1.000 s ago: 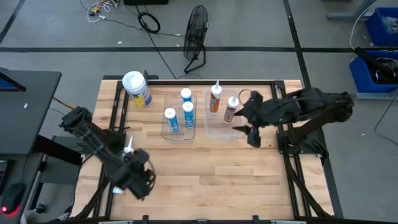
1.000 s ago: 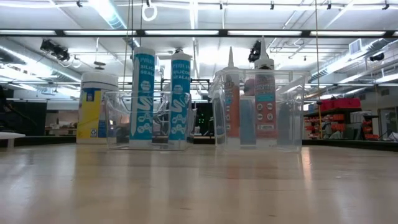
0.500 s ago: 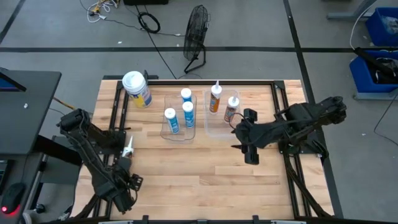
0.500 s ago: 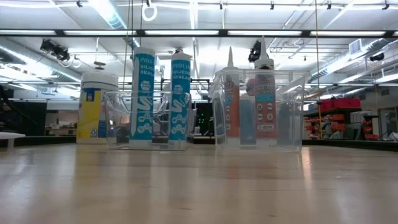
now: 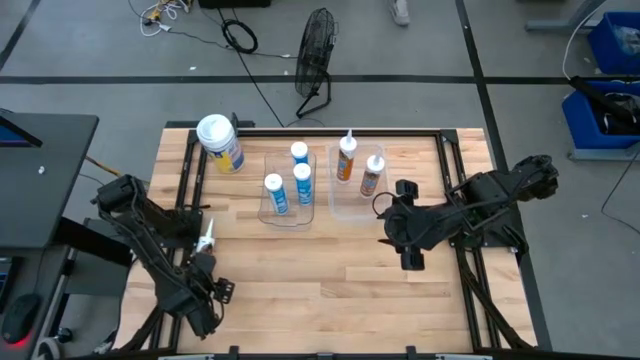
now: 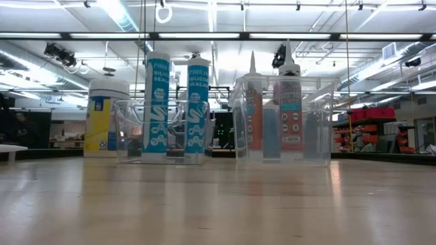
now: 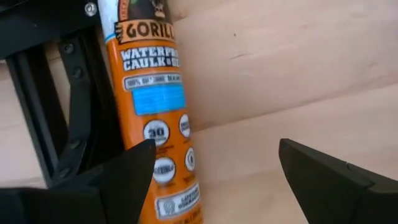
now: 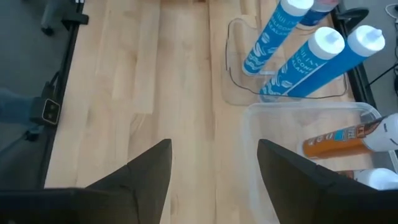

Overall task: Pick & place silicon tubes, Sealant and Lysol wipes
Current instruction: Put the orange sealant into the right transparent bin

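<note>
An orange caulk tube lies on the table at its left edge, along the black frame rail; its white nozzle shows in the high view. My left gripper is open low over it, and the tube lies just inside one finger. My right gripper is open and empty over mid-table, near the right bin. Three blue-and-white tubes stand in a clear bin. Two orange-and-white sealant tubes stand in the second clear bin. The Lysol wipes stand on the table at the far left, also in the low view. My left gripper stands with one finger right against the long side of the orange tube's body, which lies flat on the table. Whether the finger touches the tube, I cannot tell.
A black frame rail runs right beside the lying tube. The two clear bins stand side by side at the table's far middle. Bare wood lies between the bins and the near edge.
My left gripper has gone toward the table's near left corner, down by the lying orange tube. My right gripper has drawn back from the right bin toward the table's near edge, still open. The tubes and the canister have not moved.
</note>
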You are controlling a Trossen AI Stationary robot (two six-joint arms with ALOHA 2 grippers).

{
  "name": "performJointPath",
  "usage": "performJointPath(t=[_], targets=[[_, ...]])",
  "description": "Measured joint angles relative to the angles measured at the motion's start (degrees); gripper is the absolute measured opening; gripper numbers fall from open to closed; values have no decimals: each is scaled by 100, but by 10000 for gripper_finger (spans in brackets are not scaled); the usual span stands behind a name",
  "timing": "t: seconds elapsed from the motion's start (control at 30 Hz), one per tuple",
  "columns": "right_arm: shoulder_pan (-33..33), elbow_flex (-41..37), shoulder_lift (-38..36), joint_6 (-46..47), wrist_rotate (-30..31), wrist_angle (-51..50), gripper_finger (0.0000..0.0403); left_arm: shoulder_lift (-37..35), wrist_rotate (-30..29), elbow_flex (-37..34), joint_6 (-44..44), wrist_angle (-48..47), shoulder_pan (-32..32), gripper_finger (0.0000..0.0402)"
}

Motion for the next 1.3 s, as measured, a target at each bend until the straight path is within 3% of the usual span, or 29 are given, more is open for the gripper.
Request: performJointPath(t=[0.63, 0.8, 0.93, 1.3], targets=[[-2, 0, -2, -18, 63, 20, 242, -15, 395, -555, -56, 512, 50, 344], [-2, 0, -2, -29, 63, 18, 242, 20, 1124, -585, 58, 598, 25, 344], [-2, 0, -2, -29, 62, 20, 242, 9, 1236, -659, -238, 345, -59, 344], [-2, 0, -4, -34, 61, 12, 242, -4, 816, -1162, -50, 2092, 15, 344]])
